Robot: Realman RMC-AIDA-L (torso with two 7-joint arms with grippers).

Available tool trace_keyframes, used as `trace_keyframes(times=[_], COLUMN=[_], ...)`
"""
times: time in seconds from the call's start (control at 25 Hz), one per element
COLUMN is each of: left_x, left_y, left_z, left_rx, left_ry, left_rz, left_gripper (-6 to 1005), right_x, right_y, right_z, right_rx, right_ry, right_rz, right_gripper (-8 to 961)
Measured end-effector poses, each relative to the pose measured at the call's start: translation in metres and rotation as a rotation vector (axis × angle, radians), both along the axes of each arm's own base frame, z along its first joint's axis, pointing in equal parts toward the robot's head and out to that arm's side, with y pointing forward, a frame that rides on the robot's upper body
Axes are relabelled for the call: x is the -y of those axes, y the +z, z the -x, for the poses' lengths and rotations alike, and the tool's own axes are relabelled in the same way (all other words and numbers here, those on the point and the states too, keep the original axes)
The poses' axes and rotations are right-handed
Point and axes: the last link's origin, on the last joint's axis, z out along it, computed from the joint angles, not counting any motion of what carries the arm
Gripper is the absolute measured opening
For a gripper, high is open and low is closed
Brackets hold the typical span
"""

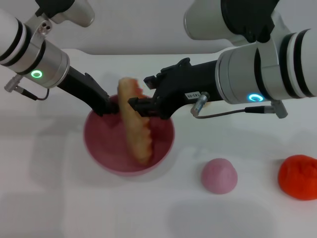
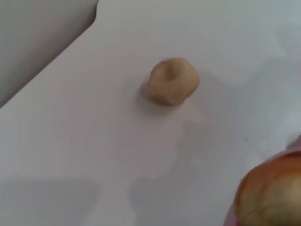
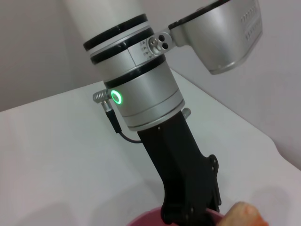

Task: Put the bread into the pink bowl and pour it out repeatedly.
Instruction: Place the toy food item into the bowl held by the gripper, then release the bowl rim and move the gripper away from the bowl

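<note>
The pink bowl [image 1: 166, 144] sits left of centre on the white table. The bread [image 1: 138, 136], a long ridged orange and cream loaf, stands steeply tilted in it. Its lower end rests against the bowl's near wall and its upper end rises above the far rim. My right gripper [image 1: 136, 106] reaches in from the right and is opening at the loaf's upper part. My left gripper [image 1: 106, 106] comes in from the left, shut on the bowl's far-left rim. The right wrist view shows the left arm's gripper [image 3: 188, 212] at the bowl rim [image 3: 150, 219] and the bread tip [image 3: 242, 214].
A pink dome-shaped lump [image 1: 219, 175] lies right of the bowl, and a red lump [image 1: 298, 176] sits near the right edge. A small beige bun [image 2: 173, 81] rests on the table to the right of the bowl's far side, near the table's far edge.
</note>
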Motion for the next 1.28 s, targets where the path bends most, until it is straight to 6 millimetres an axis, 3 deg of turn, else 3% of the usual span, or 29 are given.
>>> trace_keyframes(times=[0.2,0.52,0.92,1.28], left_x=[0.001,0.003,0.006,0.004], left_y=[0.0,-0.007,-0.013,-0.012], left_z=[0.001,0.001,0.01,0.025], left_rx=[0.001,-0.007,-0.013,0.0], left_ry=[0.003,-0.001,0.014,0.073], left_rz=[0.001,0.017,0.007,-0.059], left_gripper=[47,47,48,48], right_x=[0.0,-0.017,-0.053,-0.07], right_y=[0.005,0.056,0.089,0.088], right_z=[0.002,0.003,-0.044,-0.078], right_rx=[-0.01,-0.124,-0.25,-0.321], right_ry=[0.006,0.049,-0.004,-0.008], right_rz=[-0.016,-0.247,-0.607,-0.877], right_gripper=[458,524,524,524])
